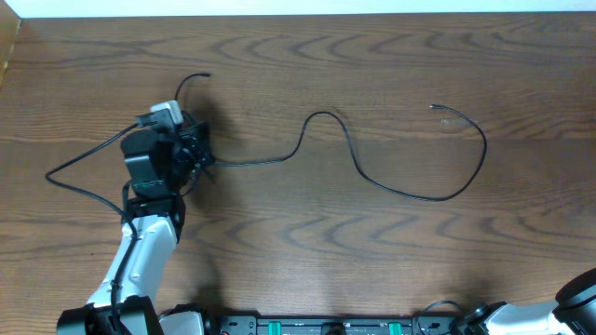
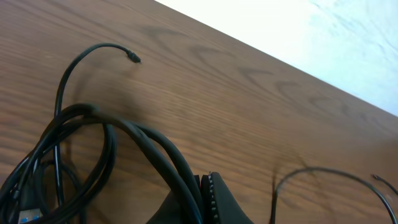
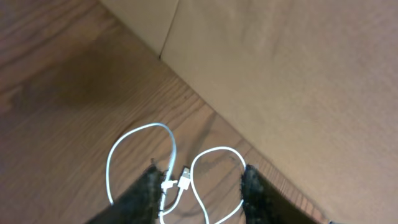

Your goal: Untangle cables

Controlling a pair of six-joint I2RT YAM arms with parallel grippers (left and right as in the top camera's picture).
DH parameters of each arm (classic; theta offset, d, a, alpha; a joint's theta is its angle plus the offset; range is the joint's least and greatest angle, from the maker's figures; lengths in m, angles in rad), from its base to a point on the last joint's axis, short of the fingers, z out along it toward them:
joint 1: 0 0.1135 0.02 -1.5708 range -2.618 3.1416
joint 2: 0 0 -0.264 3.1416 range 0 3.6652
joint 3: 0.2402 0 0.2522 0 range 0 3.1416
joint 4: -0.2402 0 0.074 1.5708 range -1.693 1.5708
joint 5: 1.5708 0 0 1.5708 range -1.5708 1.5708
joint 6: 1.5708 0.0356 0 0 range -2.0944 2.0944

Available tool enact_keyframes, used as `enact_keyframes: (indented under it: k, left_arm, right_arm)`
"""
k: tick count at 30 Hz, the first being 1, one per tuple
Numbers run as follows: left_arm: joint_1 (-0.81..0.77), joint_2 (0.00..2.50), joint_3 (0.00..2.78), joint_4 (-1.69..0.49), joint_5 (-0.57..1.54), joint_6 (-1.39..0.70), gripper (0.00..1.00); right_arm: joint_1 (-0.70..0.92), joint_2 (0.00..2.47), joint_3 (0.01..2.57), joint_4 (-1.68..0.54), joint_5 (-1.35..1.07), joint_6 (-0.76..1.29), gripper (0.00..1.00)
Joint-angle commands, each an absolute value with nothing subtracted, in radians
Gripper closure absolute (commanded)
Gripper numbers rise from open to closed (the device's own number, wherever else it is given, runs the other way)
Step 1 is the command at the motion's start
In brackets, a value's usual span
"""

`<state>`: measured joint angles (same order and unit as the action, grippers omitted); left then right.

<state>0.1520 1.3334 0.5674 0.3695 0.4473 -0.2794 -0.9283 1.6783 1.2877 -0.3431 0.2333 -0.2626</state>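
My left gripper is shut amid a bundle of black cables at the left of the table. In the left wrist view the jaws are pressed together behind two thick black strands. One plug end curls up free beyond them. A long thin black cable snakes from the gripper across the table to the right. In the right wrist view a short white cable lies looped on the wood, its USB plug between the fingers of my open right gripper.
A black cable loop trails out to the left of the left arm. The right arm sits at the bottom right corner. The table edge runs close behind the white cable, with a beige surface beyond it.
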Motion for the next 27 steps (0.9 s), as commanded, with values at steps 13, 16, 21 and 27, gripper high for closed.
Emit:
enact_keyframes:
  k: [13,16,21,27]
  left_arm:
    - [0.034,1.344,0.582,0.358,0.464,-0.255,0.93]
    - [0.003,1.344,0.582,0.344,0.464,-0.255,0.93]
    - [-0.045,1.344,0.581,0.305,0.464,-0.255,0.93]
    - [-0.089,1.344,0.581,0.271,0.464,-0.255,0.92]
  right_arm:
    - [-0.928,1.684,1.295,-0.514,-0.230,-0.217,0.33]
    - [-0.928,1.684,1.294,-0.572,-0.273,-0.186,0.32]
    - [-0.928,1.684,1.259,-0.641,-0.232,-0.180,0.32]
    - [-0.928,1.684,1.165,-0.647,-0.185,-0.112,0.36]
